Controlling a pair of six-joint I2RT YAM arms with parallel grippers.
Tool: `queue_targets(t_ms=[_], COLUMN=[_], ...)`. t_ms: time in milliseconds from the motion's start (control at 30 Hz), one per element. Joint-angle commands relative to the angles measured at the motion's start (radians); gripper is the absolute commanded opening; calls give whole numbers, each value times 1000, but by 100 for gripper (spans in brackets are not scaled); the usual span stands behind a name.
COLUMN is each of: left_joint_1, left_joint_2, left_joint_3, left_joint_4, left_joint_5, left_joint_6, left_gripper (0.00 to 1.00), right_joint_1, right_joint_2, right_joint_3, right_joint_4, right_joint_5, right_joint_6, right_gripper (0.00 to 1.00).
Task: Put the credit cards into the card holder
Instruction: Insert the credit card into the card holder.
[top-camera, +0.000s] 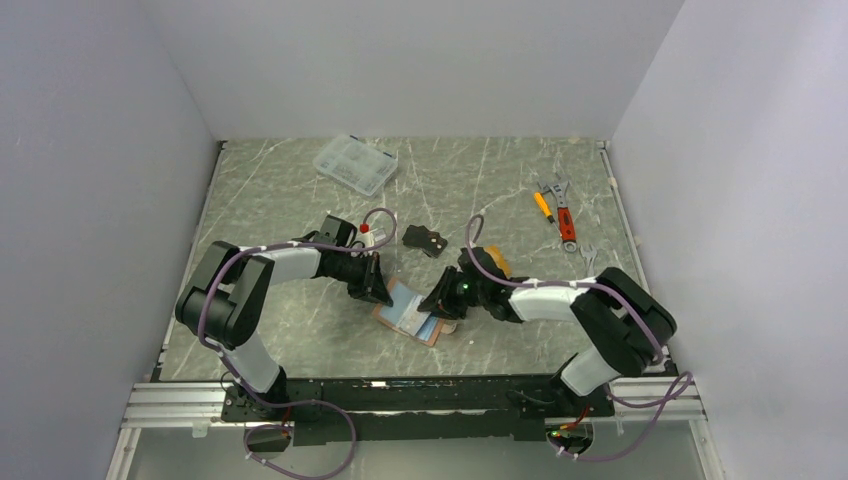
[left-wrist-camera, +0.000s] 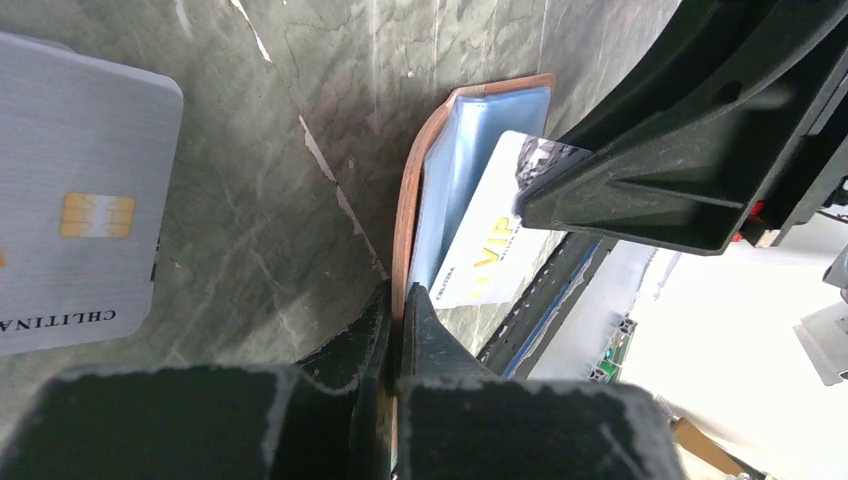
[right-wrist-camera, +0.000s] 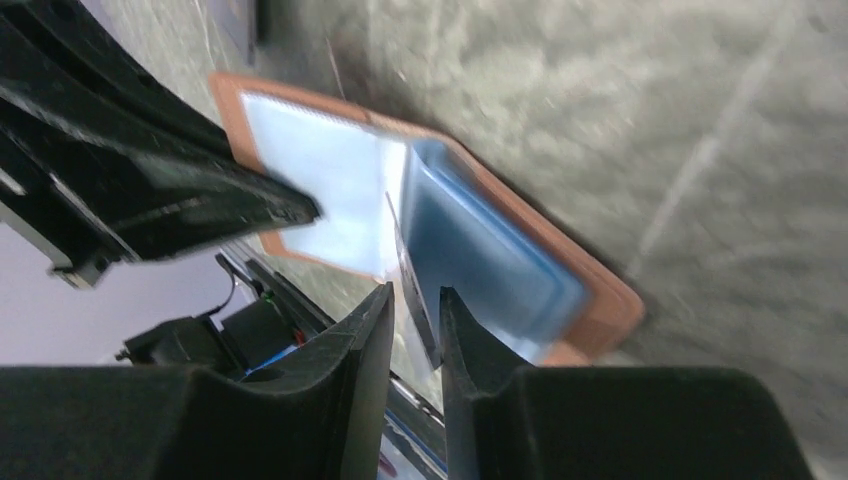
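Note:
The card holder (top-camera: 410, 312) lies open mid-table, pinkish-brown outside with blue pockets (left-wrist-camera: 470, 150) (right-wrist-camera: 500, 250). My left gripper (top-camera: 375, 290) (left-wrist-camera: 398, 290) is shut on its brown edge. A white-faced card with gold VIP lettering (left-wrist-camera: 490, 245) stands partly inside a blue pocket. My right gripper (top-camera: 437, 300) (right-wrist-camera: 415, 292) is open, with that card's thin dark edge (right-wrist-camera: 405, 270) in the gap between its fingers. A silver-grey card (left-wrist-camera: 80, 190) with a chip lies flat on the table. An orange-gold card (top-camera: 497, 262) peeks from under the right arm. A black card (top-camera: 424, 240) lies beyond the holder.
A clear plastic compartment box (top-camera: 355, 165) sits at the back left. Wrenches and a screwdriver (top-camera: 560, 212) lie at the back right. White walls close in the table on three sides, and a metal rail (top-camera: 420, 405) runs along the near edge.

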Motion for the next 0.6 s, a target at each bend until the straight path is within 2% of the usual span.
queue_targets(t_ms=[0,167,567], left_joint_1=[7,13,22], left_joint_2=[-12,-3,-1], left_joint_3=[-5,-4,-8], left_joint_4=[26,27,28], left_joint_5=[3,2,1], left_joint_6=[-9,-16,-20], left_gripper=[0,0,0], right_joint_1=[-7,-5,17], right_joint_2=[79,44,-5], right_joint_3=[150,104,77], right_joint_4=[-142,-115,-98], right_joint_5=[-48,-51,-36], right_joint_6=[-19,15,34], right_gripper=[25,35,39])
